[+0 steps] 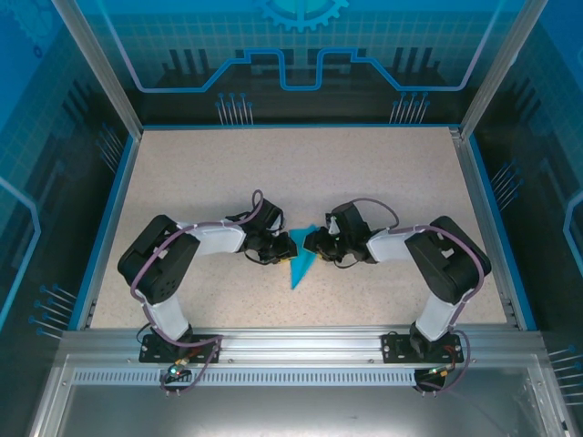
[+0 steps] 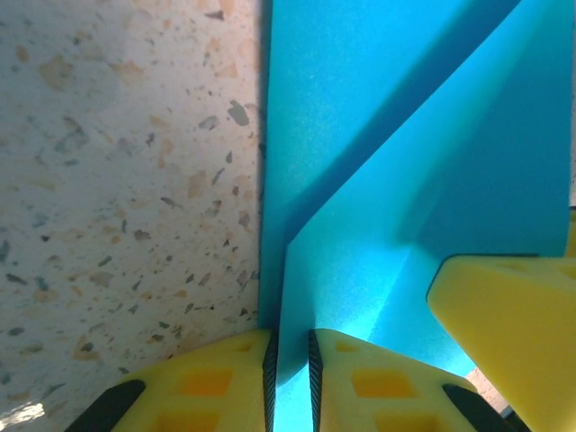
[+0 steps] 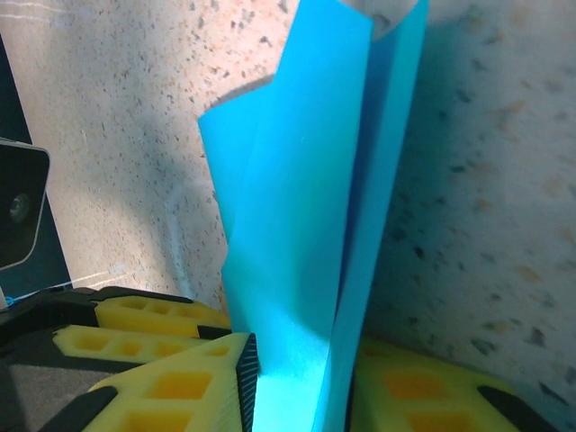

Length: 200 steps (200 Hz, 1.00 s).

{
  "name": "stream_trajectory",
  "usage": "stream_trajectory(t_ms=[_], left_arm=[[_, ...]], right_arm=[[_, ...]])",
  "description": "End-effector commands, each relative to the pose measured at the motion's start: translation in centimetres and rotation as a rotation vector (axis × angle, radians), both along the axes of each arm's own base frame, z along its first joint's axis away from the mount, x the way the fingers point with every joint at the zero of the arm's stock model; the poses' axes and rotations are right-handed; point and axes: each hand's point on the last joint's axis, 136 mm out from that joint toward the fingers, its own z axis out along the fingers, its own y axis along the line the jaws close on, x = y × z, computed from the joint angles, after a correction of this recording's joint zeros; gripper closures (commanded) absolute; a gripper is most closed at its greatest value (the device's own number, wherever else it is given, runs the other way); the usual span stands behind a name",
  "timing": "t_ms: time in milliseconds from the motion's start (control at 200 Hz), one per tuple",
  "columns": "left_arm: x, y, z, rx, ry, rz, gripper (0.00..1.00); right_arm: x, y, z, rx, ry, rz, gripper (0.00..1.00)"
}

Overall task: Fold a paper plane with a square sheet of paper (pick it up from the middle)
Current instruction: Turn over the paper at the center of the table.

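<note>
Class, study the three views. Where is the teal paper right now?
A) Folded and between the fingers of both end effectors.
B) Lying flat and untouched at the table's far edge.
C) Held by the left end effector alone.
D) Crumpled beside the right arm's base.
A: the creased teal paper passes between the fingers of the left end effector and of the right end effector, and each wrist view shows it between parted fingers.

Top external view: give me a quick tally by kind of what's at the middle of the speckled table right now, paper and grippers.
Teal-blue folded paper sheet: 1
Black two-finger grippers with yellow pads: 2 (left gripper, right gripper), both partly open around the sheet
Total: 3
</note>
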Motion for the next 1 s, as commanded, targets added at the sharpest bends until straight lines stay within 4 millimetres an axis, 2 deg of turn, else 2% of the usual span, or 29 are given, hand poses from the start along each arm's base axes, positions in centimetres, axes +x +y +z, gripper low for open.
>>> stream_trajectory(t_ms=[0, 130, 245, 395, 450, 570, 610, 625, 705, 800, 875, 935, 995], left_arm=[[-0.2, 0.6, 0.1, 0.007, 0.002, 0.021, 0.8], [-0.1, 0.6, 0.5, 0.004, -0.007, 0.024, 0.79], [0.0, 0.6, 1.1, -0.002, -0.024, 0.023, 0.79], [0.2, 1.2, 2.8, -0.004, -0.077, 0.046, 0.76], [0.2, 1.7, 3.4, 0.007, -0.103, 0.061, 0.74], [0.3, 3.5, 5.1, 0.055, -0.179, 0.112, 0.7], [0.2, 4.3, 5.7, 0.082, -0.2, 0.132, 0.69], [0.2, 4.6, 5.9, 0.093, -0.211, 0.141, 0.68], [0.2, 6.3, 6.8, 0.146, -0.256, 0.184, 0.66], [0.0, 8.2, 7.5, 0.207, -0.295, 0.231, 0.66], [-0.2, 9.5, 7.8, 0.246, -0.317, 0.274, 0.65], [-0.3, 10.5, 8.0, 0.268, -0.333, 0.308, 0.65], [-0.5, 11.3, 8.2, 0.283, -0.347, 0.339, 0.65]], right_arm=[[0.7, 1.4, 0.5, 0.019, -0.069, 0.057, 0.72], [0.7, 1.9, 0.5, 0.033, -0.086, 0.08, 0.76], [0.8, 1.9, 0.6, 0.022, -0.097, 0.09, 0.82], [1.0, 1.7, 2.0, -0.003, -0.132, 0.106, 0.9], [0.7, 1.2, 2.3, -0.037, -0.129, 0.118, 0.9], [0.7, -0.4, 4.3, -0.155, -0.165, 0.133, 0.9], [0.1, -1.7, 4.4, -0.239, -0.156, 0.141, 0.9], [0.7, -1.8, 5.4, -0.257, -0.181, 0.138, 0.9], [0.3, -4.0, 7.3, -0.443, -0.228, 0.15, 0.89], [-0.2, -8.7, 9.0, -0.782, -0.196, 0.111, 0.87], [-0.5, -11.5, 10.5, -1.052, -0.181, 0.123, 0.87], [-0.6, -12.9, 12.1, -1.249, -0.17, 0.104, 0.87], [-0.7, -13.2, 12.5, -1.378, -0.139, 0.101, 0.86]])
